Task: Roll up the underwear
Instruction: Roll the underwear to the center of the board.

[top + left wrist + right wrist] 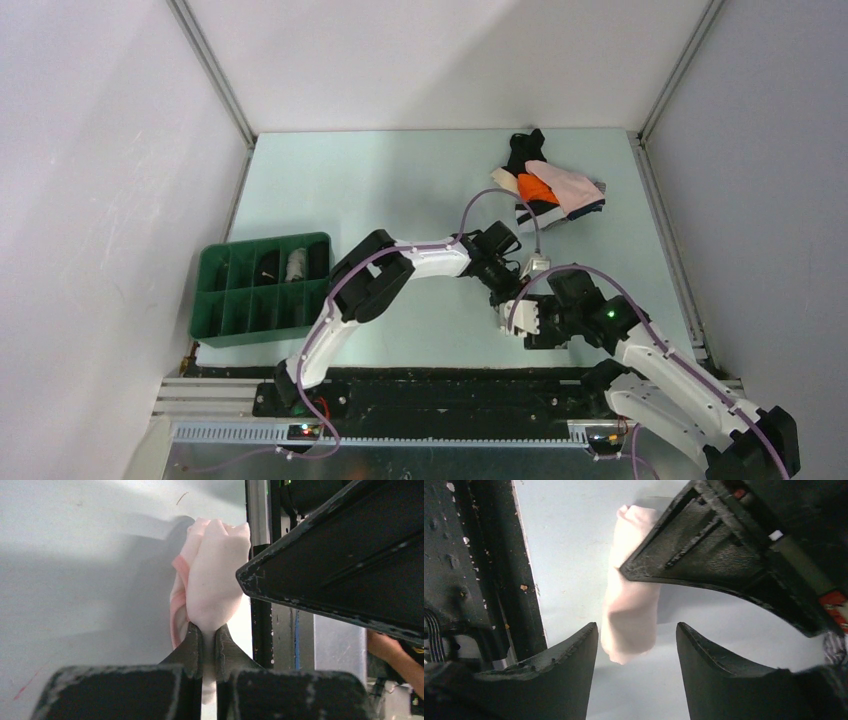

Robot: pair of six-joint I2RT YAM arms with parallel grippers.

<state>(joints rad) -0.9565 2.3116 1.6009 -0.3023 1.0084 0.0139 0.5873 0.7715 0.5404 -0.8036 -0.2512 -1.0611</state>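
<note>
My left gripper (207,627) is shut on a rolled pale pink underwear (215,575), pinching its near end just above the table. In the right wrist view the same pink roll (631,615) hangs under the left gripper's finger (714,545), with its lower end between my open right gripper's (636,630) fingertips and touching neither. In the top view the two grippers meet near the table's front, left (503,300) and right (527,325). A pile of pink, orange, white and black underwear (550,190) lies at the back right.
A green divided tray (215,300) stands at the left, with a black roll (268,265) and a white roll (296,265) in its back compartments. The black front rail (484,580) runs close beside the right gripper. Grey walls enclose the table.
</note>
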